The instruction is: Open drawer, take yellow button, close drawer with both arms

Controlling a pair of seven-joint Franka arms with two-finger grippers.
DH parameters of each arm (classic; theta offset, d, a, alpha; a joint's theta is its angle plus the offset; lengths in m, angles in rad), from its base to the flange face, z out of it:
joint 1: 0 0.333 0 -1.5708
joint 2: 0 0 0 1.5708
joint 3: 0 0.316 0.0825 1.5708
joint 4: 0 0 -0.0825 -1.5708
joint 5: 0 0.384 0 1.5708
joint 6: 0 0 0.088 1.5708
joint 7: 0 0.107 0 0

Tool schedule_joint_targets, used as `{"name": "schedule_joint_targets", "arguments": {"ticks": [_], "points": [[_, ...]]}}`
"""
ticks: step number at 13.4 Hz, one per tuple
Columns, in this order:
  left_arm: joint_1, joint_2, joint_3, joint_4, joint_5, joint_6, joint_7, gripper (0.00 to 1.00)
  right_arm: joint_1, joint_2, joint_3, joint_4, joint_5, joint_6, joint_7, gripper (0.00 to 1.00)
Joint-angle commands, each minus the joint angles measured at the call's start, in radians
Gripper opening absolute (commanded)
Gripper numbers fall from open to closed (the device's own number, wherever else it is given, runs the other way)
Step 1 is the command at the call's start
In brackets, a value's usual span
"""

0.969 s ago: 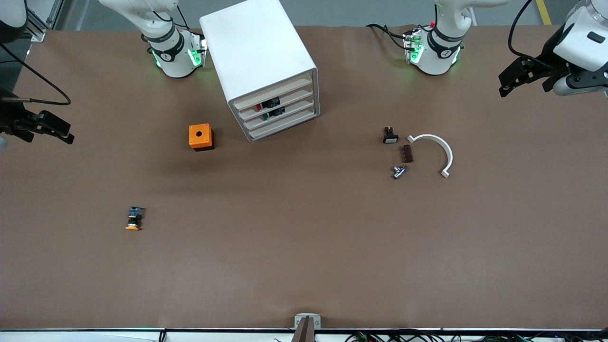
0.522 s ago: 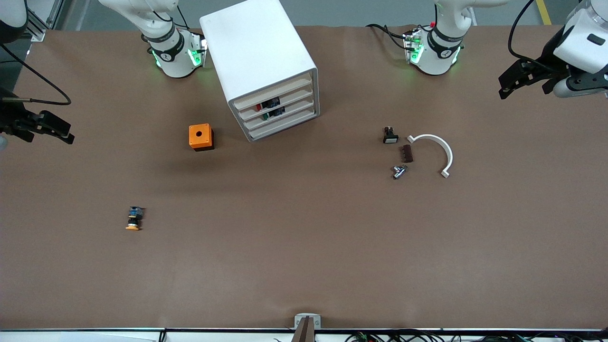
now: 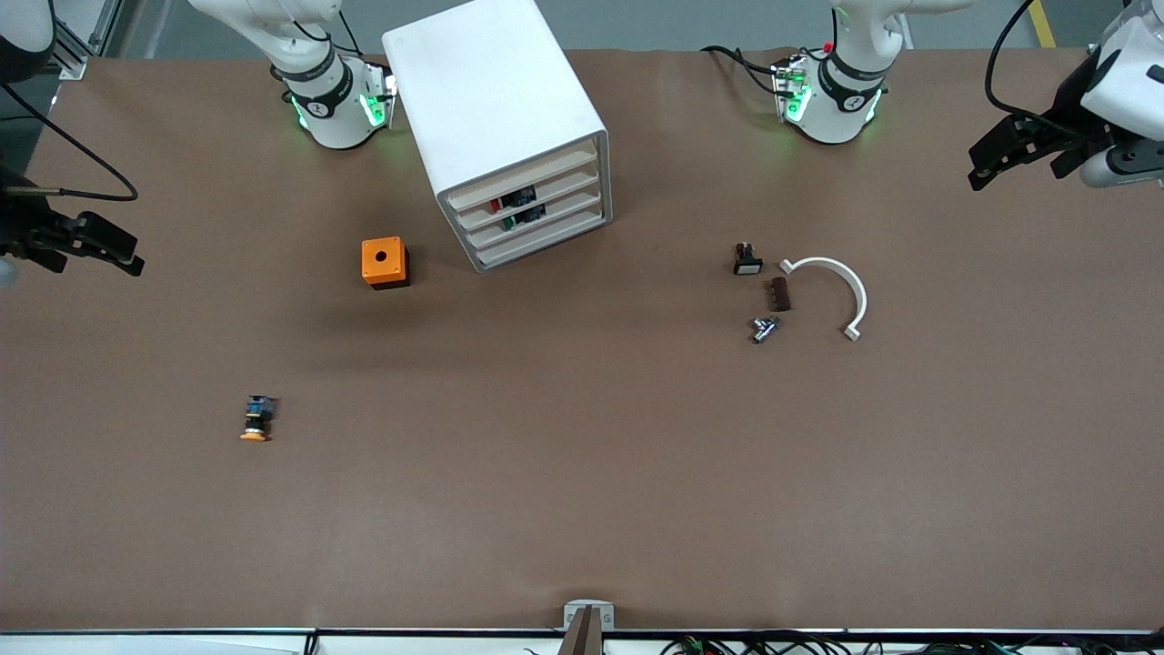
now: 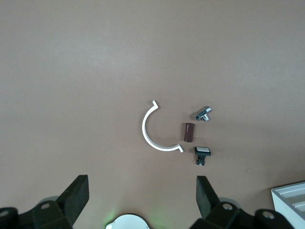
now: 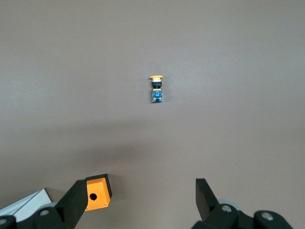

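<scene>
**Button out on the worktop, drawer shut, both grippers wide apart**

Button (image 3: 256, 419) comes first, nearest the front camera: it lies on its side on the brown worktop (image 3: 582, 491) toward the right arm's end, orange cap pointing at the camera, black and blue body trailing away. Nothing touches it. The right wrist view shows it alone on bare surface.

Farther back sits an orange cube (image 3: 384, 262) with a round hole in its top, just beside the white cabinet (image 3: 496, 118). Toward the left arm's end lies a small cluster: a metal fitting (image 3: 764, 328), a brown block (image 3: 778, 294), a black switch (image 3: 747, 259) with a white face, and a curved white bracket (image 3: 832, 291), all near one another but apart.

The cabinet stands angled near the arms' bases. Its drawer (image 3: 523, 177), the topmost of four, is pushed in flush with the others. Small dark parts show in the two drawers below it.

The right gripper (image 3: 91, 244) hangs over the worktop's edge at the right arm's end, fingers spread and empty. The left gripper (image 3: 1017, 150) hangs over the edge at the left arm's end, fingers likewise spread, holding nothing.
</scene>
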Motion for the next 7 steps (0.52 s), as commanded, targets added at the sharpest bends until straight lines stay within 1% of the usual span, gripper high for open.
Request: {"name": "schedule_joint_targets", "arguments": {"ticks": [1,5,7], "points": [[0.029,-0.007,0.0,0.027,-0.01,-0.014,0.027,1.0,0.01,-0.022,-0.002,-0.016,-0.02,0.006,0.014,1.0],[0.04,0.002,0.0,0.032,-0.001,-0.014,0.119,1.0,0.009,-0.022,-0.002,-0.017,-0.02,0.006,0.012,1.0],[0.037,0.03,0.0,0.046,-0.001,-0.014,0.13,1.0,0.01,-0.024,-0.002,-0.016,-0.02,0.006,0.014,1.0]]}}
